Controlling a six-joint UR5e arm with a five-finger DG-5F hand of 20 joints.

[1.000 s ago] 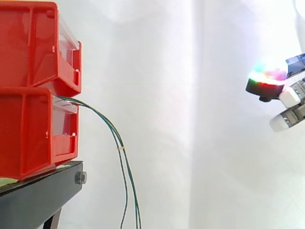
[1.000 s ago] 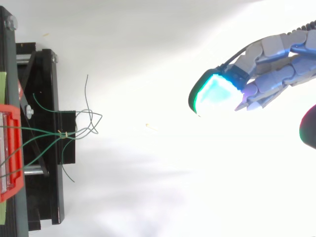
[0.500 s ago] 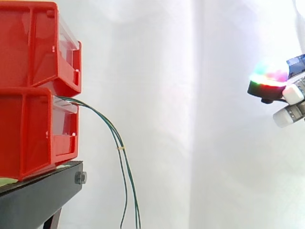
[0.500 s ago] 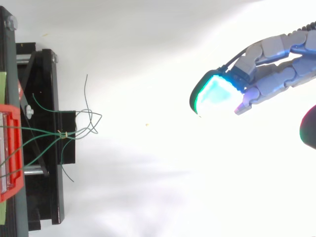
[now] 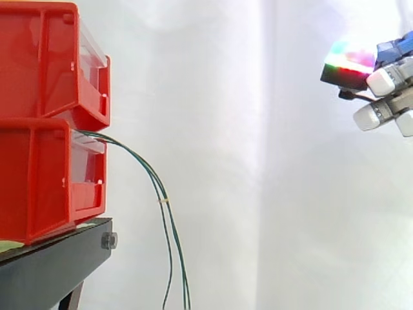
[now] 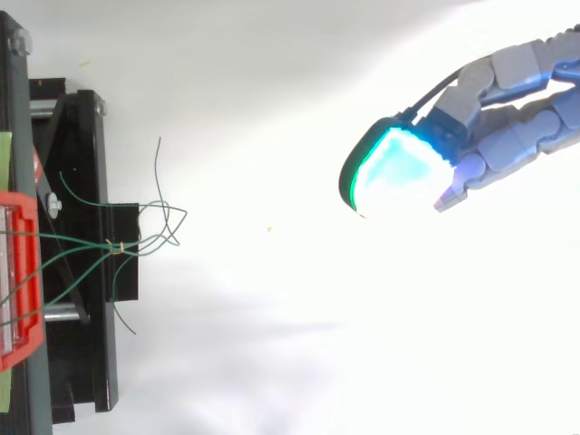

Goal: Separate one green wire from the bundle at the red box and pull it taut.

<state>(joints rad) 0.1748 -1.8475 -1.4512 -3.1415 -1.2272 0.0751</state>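
White curtain (image 5: 213, 97) backs the side view: two stacked red bins (image 5: 45, 116) sit at left on a black stand (image 5: 58, 258), and green wires (image 5: 170, 239) leave the lower bin, arch out and hang down, tied by a small band (image 5: 164, 201). The hand (image 5: 387, 84) hovers high at the right edge, so the wires lie well apart from it, leftward in the view and lower. From above, the wires (image 6: 136, 239) fan out at the stand's (image 6: 82, 163) edge; the hand (image 6: 512, 145) points toward them, fingers (image 6: 503, 71) loosely straight, holding nothing.

The robot hand (image 6: 521, 134) now sits higher than a second ago and has edged slightly toward the green wires (image 5: 164, 213), which lie further below it.
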